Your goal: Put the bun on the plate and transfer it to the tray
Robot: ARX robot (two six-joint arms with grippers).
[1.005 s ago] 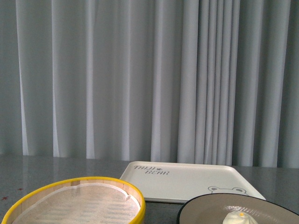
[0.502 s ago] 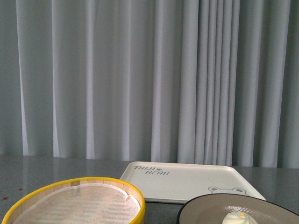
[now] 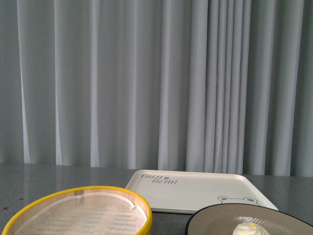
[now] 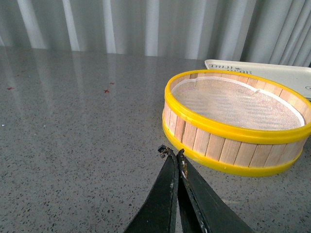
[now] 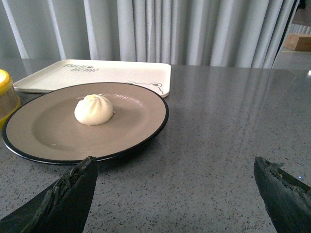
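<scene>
Nothing in the front view had shifted against the earlier frames: basket, tray and plate kept the same positions.

Right end effector (image 5: 173, 162): open wide, empty, both fingers low over the table (image 5: 228, 121). The bun (image 5: 94, 109) lay ahead of it, clear of both fingers and nearer to one finger than to the other. The near rim of the plate (image 5: 48, 141) stood between the bun and that finger, with no contact visible.

Bun position: upright, pleated top up, near the middle of the plate. In the front view the bun (image 3: 250, 229) showed at the lower right, on the plate (image 3: 215, 220).

Plate position: on the table, on the robot's side of the tray (image 5: 97, 75). Its far rim was close to the tray's near edge by the bear face; whether they touched could not be determined.

Left end effector (image 4: 171, 152): closed, fingers pressed together, holding nothing. Its tips were just beside the lower outer wall of the steamer basket (image 4: 233, 126); contact could not be confirmed. The basket, lined with white mesh, stood on the table at the robot's left, well apart from the bun.

A grey curtain (image 3: 122, 83) hung behind the table.
</scene>
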